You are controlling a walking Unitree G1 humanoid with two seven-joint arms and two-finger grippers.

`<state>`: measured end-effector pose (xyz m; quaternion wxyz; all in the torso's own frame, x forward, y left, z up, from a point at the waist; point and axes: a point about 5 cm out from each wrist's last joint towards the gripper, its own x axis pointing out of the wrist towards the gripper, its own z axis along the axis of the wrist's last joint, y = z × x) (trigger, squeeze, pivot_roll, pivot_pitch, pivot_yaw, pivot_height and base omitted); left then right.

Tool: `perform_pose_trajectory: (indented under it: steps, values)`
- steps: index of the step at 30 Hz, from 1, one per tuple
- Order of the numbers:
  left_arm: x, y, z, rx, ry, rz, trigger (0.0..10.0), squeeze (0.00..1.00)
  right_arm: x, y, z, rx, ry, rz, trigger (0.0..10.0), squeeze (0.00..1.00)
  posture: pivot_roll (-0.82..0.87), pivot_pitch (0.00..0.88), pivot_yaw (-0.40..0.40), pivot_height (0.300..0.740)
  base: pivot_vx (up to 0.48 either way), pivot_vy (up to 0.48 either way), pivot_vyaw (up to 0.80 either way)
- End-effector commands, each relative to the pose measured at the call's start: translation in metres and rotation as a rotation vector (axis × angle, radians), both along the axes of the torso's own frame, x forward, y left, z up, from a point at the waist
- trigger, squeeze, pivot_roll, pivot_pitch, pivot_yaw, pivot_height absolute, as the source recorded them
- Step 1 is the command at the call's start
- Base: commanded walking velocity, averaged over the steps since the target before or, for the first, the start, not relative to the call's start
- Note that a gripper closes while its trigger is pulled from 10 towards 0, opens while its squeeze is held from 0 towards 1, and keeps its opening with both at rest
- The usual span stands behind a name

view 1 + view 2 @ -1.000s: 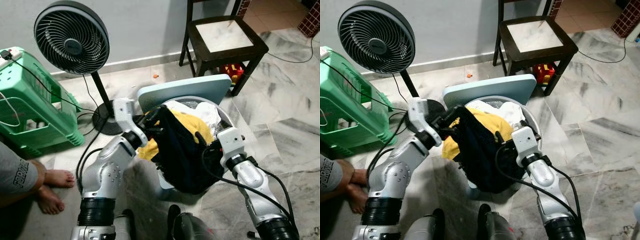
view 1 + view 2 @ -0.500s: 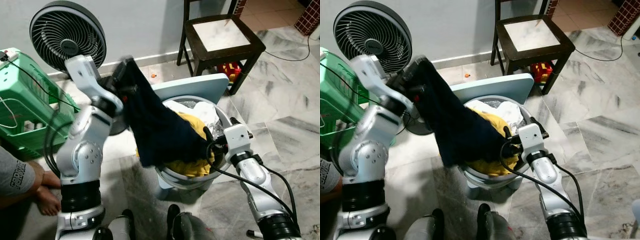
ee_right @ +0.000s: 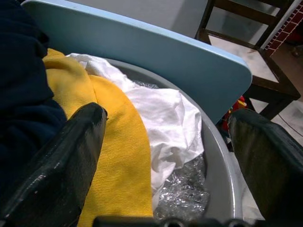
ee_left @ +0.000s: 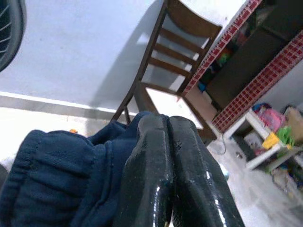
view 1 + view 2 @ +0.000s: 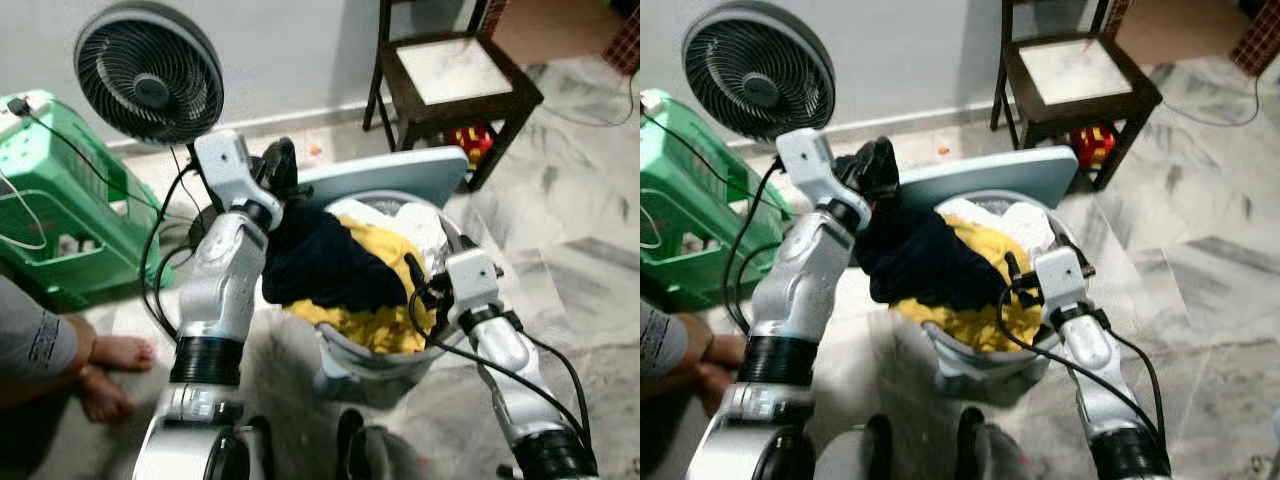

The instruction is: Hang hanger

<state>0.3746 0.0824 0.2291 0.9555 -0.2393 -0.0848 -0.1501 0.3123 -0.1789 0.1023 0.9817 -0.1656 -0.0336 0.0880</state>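
While left fingers (image 4: 165, 175) clench the navy garment (image 5: 320, 262) above the basket (image 5: 1065, 240) and right fingers (image 3: 71, 156) spread empty: lift higher, clear yellow cloth (image 5: 385, 320).

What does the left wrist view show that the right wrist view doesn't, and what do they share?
The left wrist view has the left tool, fingers pressed together on the dark blue garment, with a red-tiled counter behind. The right wrist view has the right tool open over the grey tub, with a yellow cloth, a white cloth and the pale blue lid. Both show the dark blue garment and the wooden chair.
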Motion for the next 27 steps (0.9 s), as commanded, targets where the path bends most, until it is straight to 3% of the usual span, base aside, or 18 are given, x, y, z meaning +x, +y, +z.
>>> perform_pose_trajectory:
  steps: [1, 6, 8, 11, 15, 17, 18, 20, 25, 27]
  values:
    - [0.006, -0.007, -0.001, 0.006, 0.015, -0.018, 0.0, 0.0, -0.004, -0.003, -0.004, 0.007, 0.009, -0.022, 10.0, 0.0, 0.02, 0.278, 0.024, 0.74, 0.0, 0.0, 0.0]
    - [0.002, -0.037, -0.014, 0.179, 0.004, -0.184, 0.0, 0.0, -0.005, -0.005, -0.004, 0.005, 0.003, -0.033, 10.0, 0.0, 0.02, 0.275, 0.032, 0.74, 0.0, 0.0, 0.0]
    - [0.001, -0.04, -0.017, 0.197, 0.004, -0.201, 0.0, 0.0, -0.005, -0.006, -0.003, 0.006, 0.003, -0.035, 10.0, 0.0, 0.02, 0.275, 0.032, 0.74, 0.0, 0.0, 0.0]
    - [-0.024, -0.068, -0.057, 0.355, 0.025, -0.449, 0.0, 0.0, -0.006, -0.008, -0.003, 0.003, -0.001, -0.044, 10.0, 0.0, 0.01, 0.278, 0.035, 0.74, 0.0, 0.0, 0.0]
    - [-0.051, -0.079, -0.094, 0.474, 0.058, -0.66, 0.0, 0.0, -0.006, -0.009, -0.003, 0.001, -0.001, -0.046, 10.0, 0.0, 0.01, 0.283, 0.025, 0.74, 0.0, 0.0, 0.0]
    - [-0.056, -0.079, -0.101, 0.498, 0.058, -0.698, 0.0, 0.0, -0.006, -0.01, -0.003, 0.001, -0.001, -0.047, 10.0, 0.0, 0.01, 0.283, 0.024, 0.74, 0.0, 0.0, 0.0]
    - [-0.068, -0.075, -0.121, 0.568, 0.083, -0.756, 0.0, 0.0, -0.006, -0.01, -0.003, -0.002, 0.002, -0.043, 10.0, 0.0, 0.01, 0.288, 0.017, 0.74, 0.0, 0.0, 0.0]
    - [-0.074, -0.069, -0.134, 0.619, 0.105, -0.769, 0.0, 0.0, -0.006, -0.009, -0.003, -0.003, 0.004, -0.039, 10.0, 0.0, 0.01, 0.29, 0.013, 0.74, 0.0, 0.0, 0.0]
    - [-0.084, -0.05, -0.144, 0.682, 0.095, -0.759, 0.0, 0.0, -0.005, -0.007, -0.003, -0.007, 0.011, -0.024, 10.0, 0.0, 0.02, 0.297, 0.0, 0.74, 0.0, 0.0, 0.0]
    - [-0.089, -0.033, -0.149, 0.705, 0.109, -0.729, 0.0, 0.0, -0.005, -0.007, -0.004, -0.009, 0.017, -0.015, 10.0, 0.0, 0.04, 0.301, -0.009, 0.74, 0.0, 0.0, 0.0]
